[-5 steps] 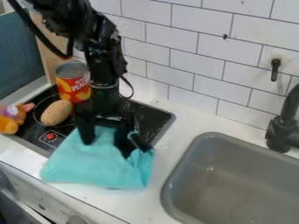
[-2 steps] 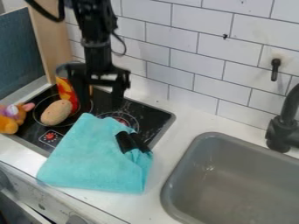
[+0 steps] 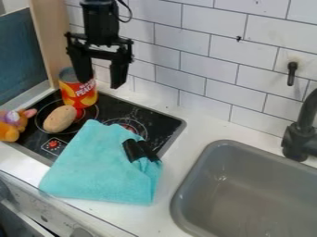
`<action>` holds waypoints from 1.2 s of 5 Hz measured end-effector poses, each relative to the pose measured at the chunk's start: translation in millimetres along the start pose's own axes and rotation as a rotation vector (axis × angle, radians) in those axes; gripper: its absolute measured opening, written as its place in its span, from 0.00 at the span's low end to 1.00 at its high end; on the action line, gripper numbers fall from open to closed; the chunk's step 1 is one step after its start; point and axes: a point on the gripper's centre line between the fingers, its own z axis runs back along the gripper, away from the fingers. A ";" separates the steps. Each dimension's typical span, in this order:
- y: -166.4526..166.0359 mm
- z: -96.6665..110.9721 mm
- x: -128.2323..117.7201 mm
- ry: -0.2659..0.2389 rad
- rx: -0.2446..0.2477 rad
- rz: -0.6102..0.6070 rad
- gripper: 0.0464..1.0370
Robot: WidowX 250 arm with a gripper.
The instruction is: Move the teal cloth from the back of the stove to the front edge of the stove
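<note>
The white table [image 3: 201, 128] holds a black stovetop [image 3: 162, 126] and a grey sink [image 3: 248, 196]. A turquoise cloth [image 3: 93, 164] lies across stovetop and table. On the stovetop, a red-and-yellow can [image 3: 79, 92] stands near a brown potato [image 3: 60, 119]; a plush toy [image 3: 14, 125] rests by its left edge.

Edges crop the sink [image 3: 248, 185], tap [image 3: 298, 139] and toy [image 3: 14, 124].
The right edge cuts the tap and, with the bottom edge, the sink; the left edge cuts the toy. At upper left, the gripper [image 3: 100, 84] hides part of the can's [image 3: 77, 96] rim. Left of centre, the cloth [image 3: 99, 164] covers part of the stovetop [image 3: 164, 126]; the black object [image 3: 140, 150] on it is too blurred to identify.
</note>
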 end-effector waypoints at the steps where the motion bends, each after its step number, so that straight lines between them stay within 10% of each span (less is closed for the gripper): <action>1: 10.5 20.3 -15.5 0.007 0.075 -0.032 0.96; 6: 11.2 21.3 -16.1 0.007 0.080 -0.041 0.96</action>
